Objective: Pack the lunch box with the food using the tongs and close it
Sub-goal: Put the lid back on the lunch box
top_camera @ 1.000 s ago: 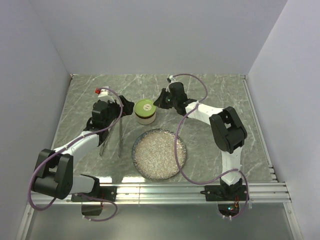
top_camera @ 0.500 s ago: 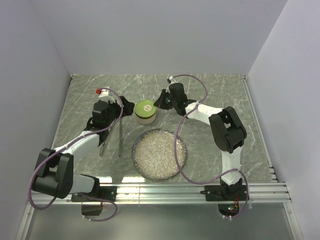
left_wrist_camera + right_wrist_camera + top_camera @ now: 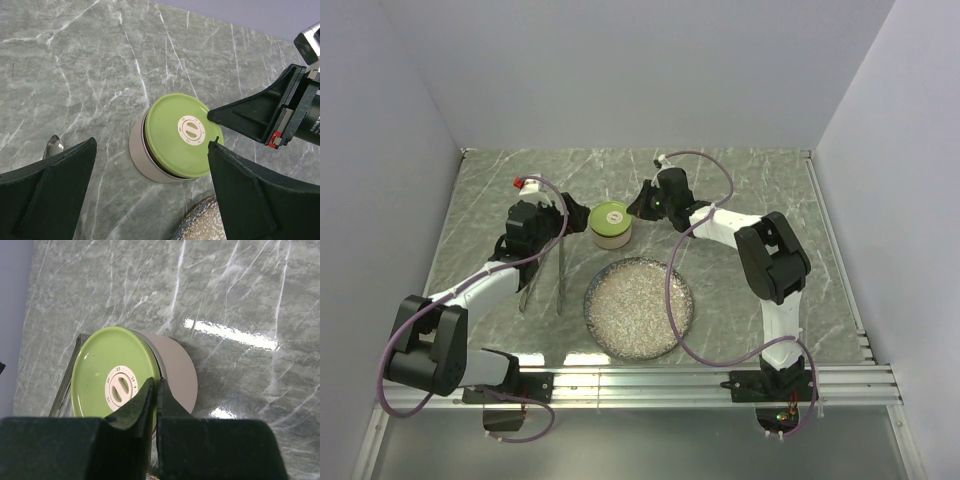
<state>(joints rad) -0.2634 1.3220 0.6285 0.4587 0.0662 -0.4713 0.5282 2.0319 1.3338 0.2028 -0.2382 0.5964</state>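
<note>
right arm [image 3: 767,256] barely leftward — plate [image 3: 620,330], tongs [image 3: 560,285] beside lunch box [image 3: 611,236]

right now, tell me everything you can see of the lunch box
The lunch box is a small round tub with short straight walls, pale pinkish-beige plastic by the look, upright on the marbled table just beyond the speckled plate. A flat lime-green lid with a white numbered dial covers it, slightly off-centre. The shut right hand seems to rest on the lid's edge. Contents are hidden.
</note>
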